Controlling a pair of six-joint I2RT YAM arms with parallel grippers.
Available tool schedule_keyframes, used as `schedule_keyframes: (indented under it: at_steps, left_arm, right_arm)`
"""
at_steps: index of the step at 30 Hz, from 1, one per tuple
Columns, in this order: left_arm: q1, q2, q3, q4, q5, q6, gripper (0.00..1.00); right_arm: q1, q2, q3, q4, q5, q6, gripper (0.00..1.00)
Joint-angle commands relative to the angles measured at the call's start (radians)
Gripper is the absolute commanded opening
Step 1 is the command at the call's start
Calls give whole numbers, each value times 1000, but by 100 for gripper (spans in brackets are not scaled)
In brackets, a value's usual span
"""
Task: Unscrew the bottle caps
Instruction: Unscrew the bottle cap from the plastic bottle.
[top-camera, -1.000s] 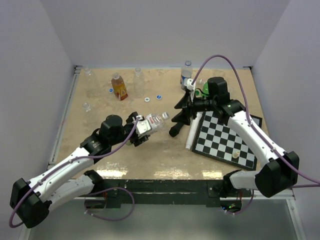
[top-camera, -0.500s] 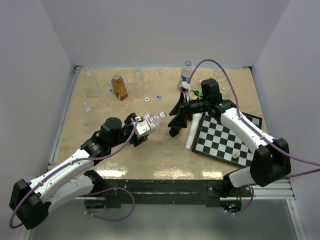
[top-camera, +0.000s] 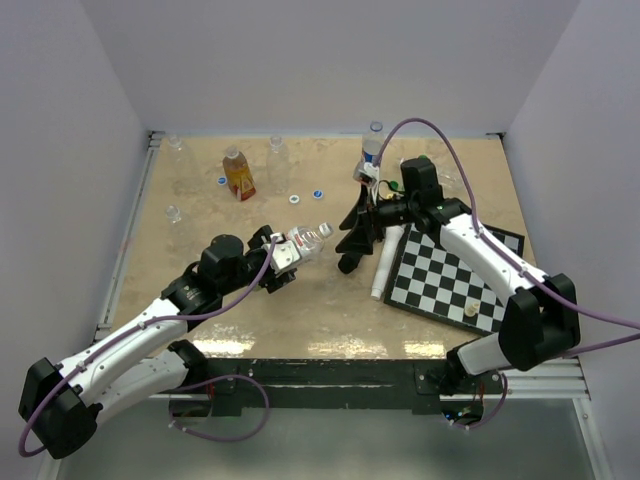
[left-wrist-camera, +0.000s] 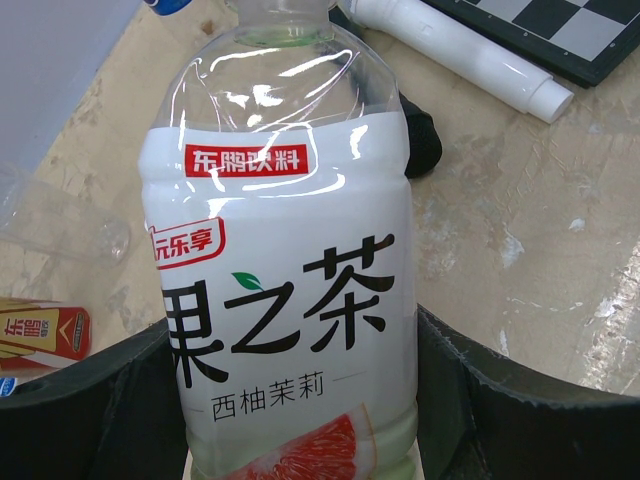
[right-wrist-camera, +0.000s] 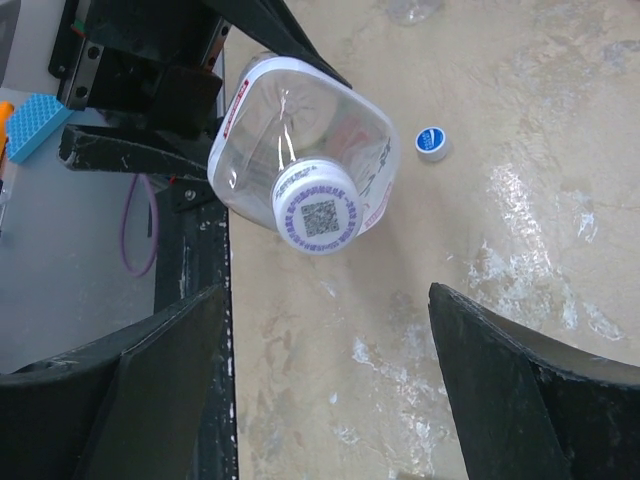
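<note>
Bottle (top-camera: 298, 247) with the white label is near the middle of the tabletop (top-camera: 320, 320), and it is lifted well off it. The left pincer (top-camera: 280, 258) holds it across the body, one finger pressing on each side of the label, so this pincer is closed on the bottle at a middle width. In the top view the long axis of the bottle runs from lower left to upper right, almost level. The neck end with the white cap (right-wrist-camera: 318, 215) points directly at the right arm, which is the nearer one to the cap. The right pincer (right-wrist-camera: 328, 300) stands wide, holds nothing and touches nothing. The cap is just ahead of its fingertips, a little left of their middle line. I judge that the next move needs a short advance along this axis before closing.
</note>
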Motion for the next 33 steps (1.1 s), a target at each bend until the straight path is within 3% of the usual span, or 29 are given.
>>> schedule_keyframes:
  at_steps: [1, 7, 16, 20, 25, 26, 29, 33]
  left_arm:
    - [-2, -13, 4, 54, 7, -18, 0]
    - [-2, -3, 2, 52, 23, -20, 0]
    - [-3, -1, 6, 52, 26, -20, 0]
    - [-3, 1, 4, 52, 26, -20, 0]
    - [-3, -1, 4, 52, 30, -20, 0]
    - [-3, 1, 2, 54, 30, -20, 0]
    - [-2, 2, 1, 47, 40, -17, 0]
    - [-2, 7, 1, 44, 74, -15, 0]
  right_arm:
    - [16, 37, 72, 0, 10, 33, 87]
    - [69, 94, 187, -85, 33, -2, 85]
    - [71, 86, 211, -113, 28, -19, 71]
    - [71, 82, 197, -98, 21, -10, 52]
    - [71, 88, 207, -115, -8, -39, 13]
    - [72, 89, 213, -130, -21, -70, 3]
    - [79, 105, 253, -257, -61, -258, 0]
    - [123, 163, 383, -649, -21, -857, 0]
